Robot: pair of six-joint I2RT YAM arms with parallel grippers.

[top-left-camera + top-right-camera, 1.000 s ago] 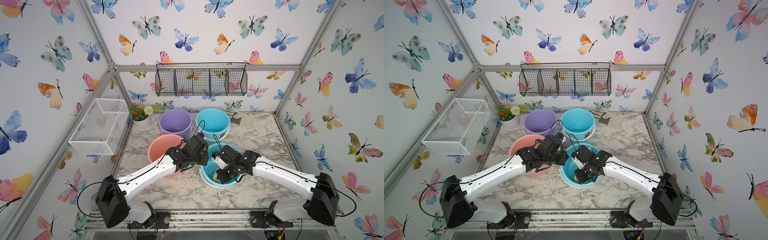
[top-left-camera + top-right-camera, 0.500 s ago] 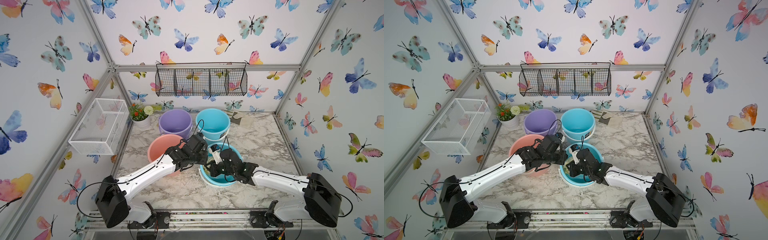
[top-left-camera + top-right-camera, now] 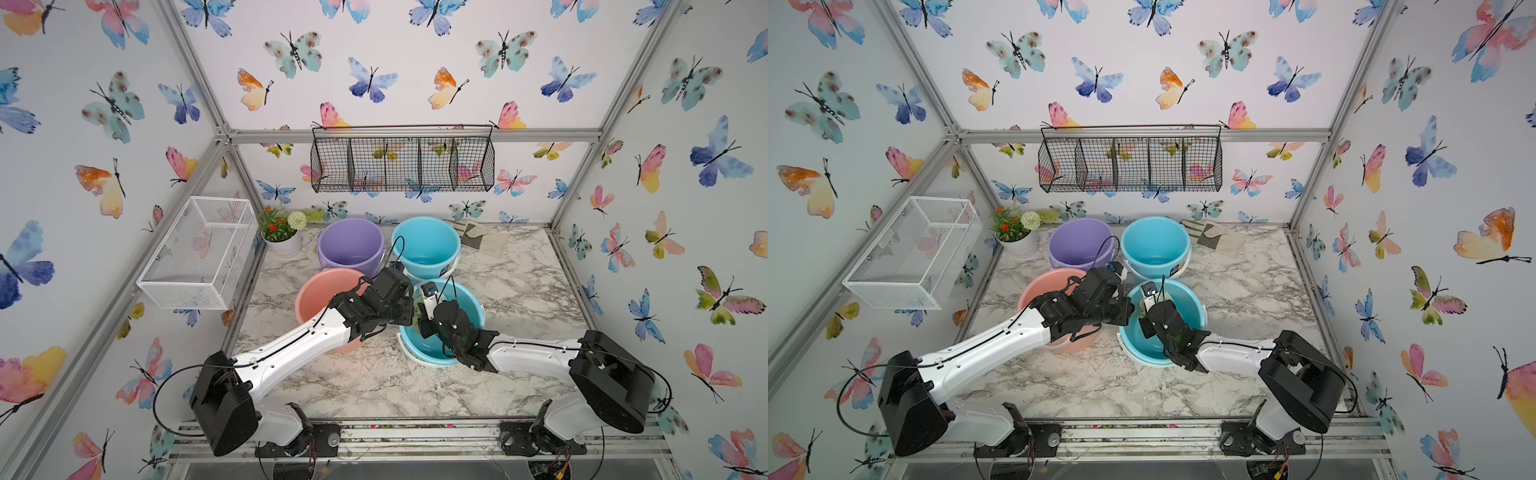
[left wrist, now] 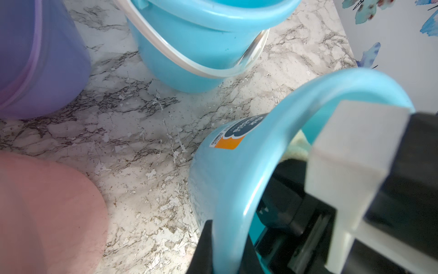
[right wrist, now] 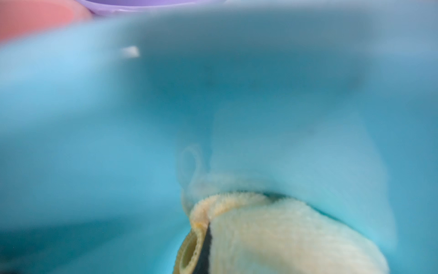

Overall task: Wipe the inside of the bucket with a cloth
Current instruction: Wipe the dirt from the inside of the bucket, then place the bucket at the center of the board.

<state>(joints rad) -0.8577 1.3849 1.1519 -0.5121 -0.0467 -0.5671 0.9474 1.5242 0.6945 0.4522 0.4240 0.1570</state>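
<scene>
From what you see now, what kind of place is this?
Probably a staged robot test booth: butterfly-papered walls on an aluminium frame, left arm and right arm mounted at a marble-look tabletop.

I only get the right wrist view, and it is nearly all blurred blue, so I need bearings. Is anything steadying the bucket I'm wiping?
Observer: Yes. The left end effector is shut on the rim of the near sky-blue plastic bucket, on the side toward the salmon-pink plastic bucket.
Operator: Good. Which bucket is my pale yellow fabric cloth in?
Observer: The nearer of two alike. A second sky-blue plastic bucket stands just behind it, toward the back wall.
</scene>
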